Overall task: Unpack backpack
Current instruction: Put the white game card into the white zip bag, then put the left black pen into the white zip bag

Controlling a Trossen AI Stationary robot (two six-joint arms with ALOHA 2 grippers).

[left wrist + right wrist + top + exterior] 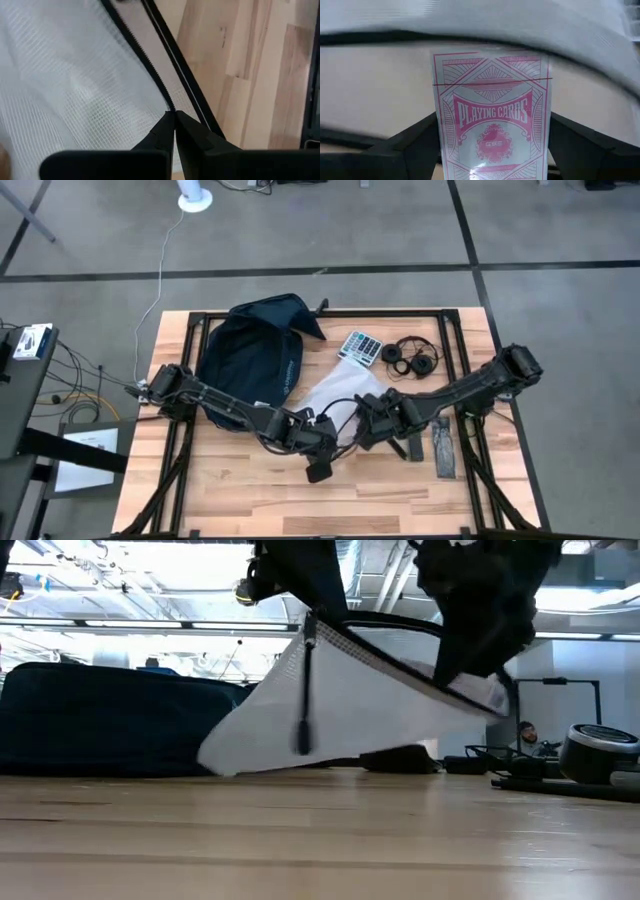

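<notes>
Navy backpack [250, 350] slumped, open

Grey floor [560, 240] with dark seams surrounds the wooden desk [250, 490]. A white round base [195, 200] stands on it. Bright ceiling lights [130, 625] run overhead.

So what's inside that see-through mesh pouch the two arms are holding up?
A box of playing cards sits between the right tool's fingers at the pouch's open mouth. The left tool pinches the zipper edge. Anything deeper inside is hidden by the mesh.
</notes>
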